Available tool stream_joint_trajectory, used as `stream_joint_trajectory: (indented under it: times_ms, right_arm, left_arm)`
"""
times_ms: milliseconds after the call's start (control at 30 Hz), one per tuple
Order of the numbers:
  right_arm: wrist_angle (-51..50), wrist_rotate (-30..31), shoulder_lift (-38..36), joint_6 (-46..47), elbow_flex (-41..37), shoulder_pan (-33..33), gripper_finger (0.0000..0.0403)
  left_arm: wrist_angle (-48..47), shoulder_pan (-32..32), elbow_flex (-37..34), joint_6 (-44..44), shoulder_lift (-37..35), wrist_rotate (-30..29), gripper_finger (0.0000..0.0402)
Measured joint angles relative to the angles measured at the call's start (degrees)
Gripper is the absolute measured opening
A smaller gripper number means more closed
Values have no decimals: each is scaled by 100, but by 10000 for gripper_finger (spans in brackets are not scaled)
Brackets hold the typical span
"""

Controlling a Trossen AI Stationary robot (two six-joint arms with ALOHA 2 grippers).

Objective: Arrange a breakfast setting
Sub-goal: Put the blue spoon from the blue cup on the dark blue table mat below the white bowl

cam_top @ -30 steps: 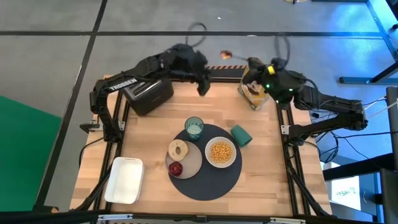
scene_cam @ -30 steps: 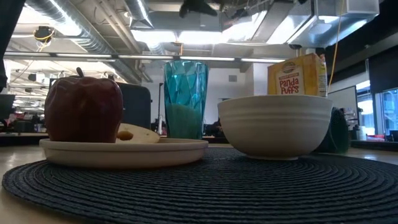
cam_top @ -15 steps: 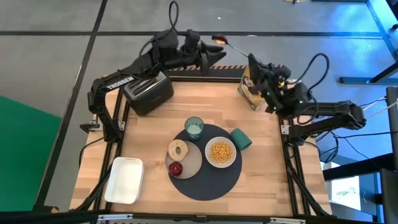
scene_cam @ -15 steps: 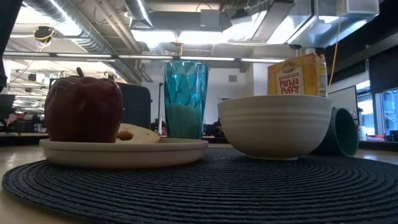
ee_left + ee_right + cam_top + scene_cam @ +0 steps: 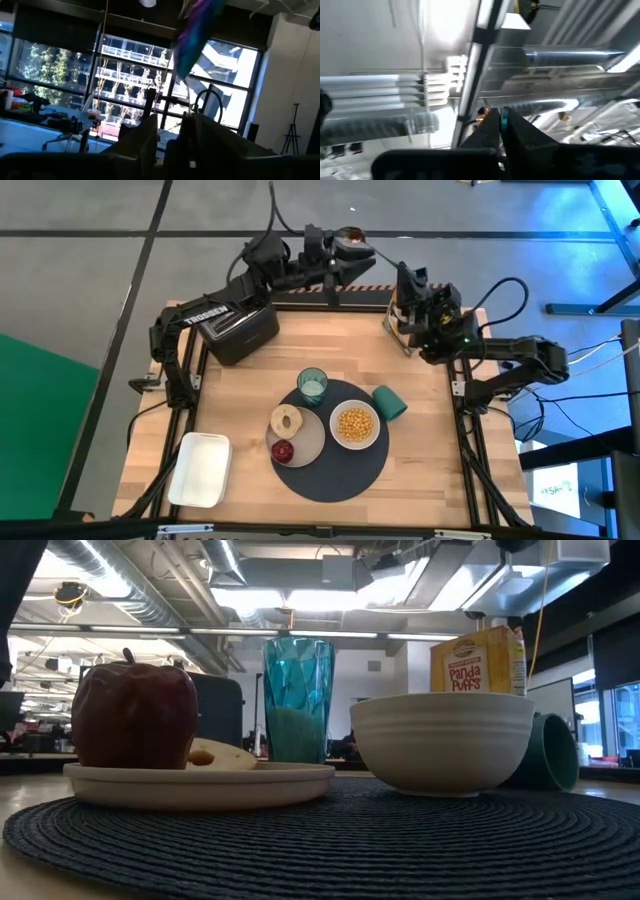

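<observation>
Left gripper [image 5: 352, 252] has swung beyond the table's far edge, jaw state indeterminate; right gripper [image 5: 501, 131] clenched on a thin handle; setting undisturbed.

Closed right gripper [image 5: 502, 131] toward ceiling pipes [image 5: 380, 90]

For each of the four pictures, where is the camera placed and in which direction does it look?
High view: above the table, looking straight down; both arms show at the far edge.
Low view: at table height, level across the mat; no arm shows.
Left wrist view: on the raised left arm, facing windows; left end effector at the bottom.
Right wrist view: on the right arm, facing ceiling ducts; right end effector, shut.
Shared: high and low views both show the bowl, glass and plate.
</observation>
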Motion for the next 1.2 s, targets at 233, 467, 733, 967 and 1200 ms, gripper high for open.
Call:
stream_joint_trajectory:
  times_ms: [233,467,733,967,1200]
  right_arm:
    - [-20,-299,287,1,393,-10,1]
    - [-36,-360,285,2,398,-13,1]
    - [-49,-460,285,129,398,-11,1]
    - [-1549,-434,-37,41,398,-18,45]
    - [-5489,-43,-873,-205,398,-14,131]
  left_arm:
    - [342,-81,0,238,-1,188,120]
    - [890,-132,0,209,-26,275,79]
    - [866,-134,0,133,-26,382,7]
    - [-282,-15,4,65,-326,267,3]
    - [-3477,266,4,194,-968,424,2]
